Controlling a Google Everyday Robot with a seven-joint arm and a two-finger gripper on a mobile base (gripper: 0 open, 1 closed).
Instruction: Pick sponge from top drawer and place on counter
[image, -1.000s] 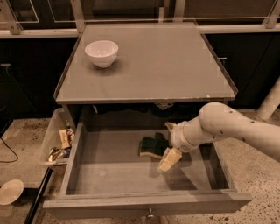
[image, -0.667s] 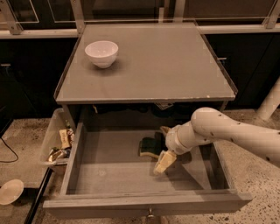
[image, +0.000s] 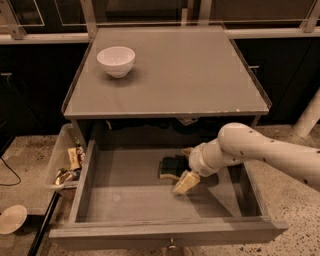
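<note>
The top drawer (image: 125, 200) is pulled out wide under the counter (image: 190, 75). The sponge (image: 171, 167), dark green over pale yellow, lies flat on the drawer's grey bottom, right of centre. My gripper (image: 186, 167) reaches in from the right on a white arm and sits at the sponge's right end. It is open, with one cream fingertip (image: 184, 183) in front of the sponge and the other just behind it. The sponge rests on the drawer bottom.
A white bowl (image: 116, 61) stands at the counter's back left. A clear plastic bin (image: 65, 160) of clutter sits on the floor left of the drawer. A white disc (image: 11, 219) lies on the floor at far left. The drawer's knob (image: 171, 246) is at its front.
My gripper has moved a little to the left, closer in around the sponge's right end. The sponge and the drawer have not moved.
</note>
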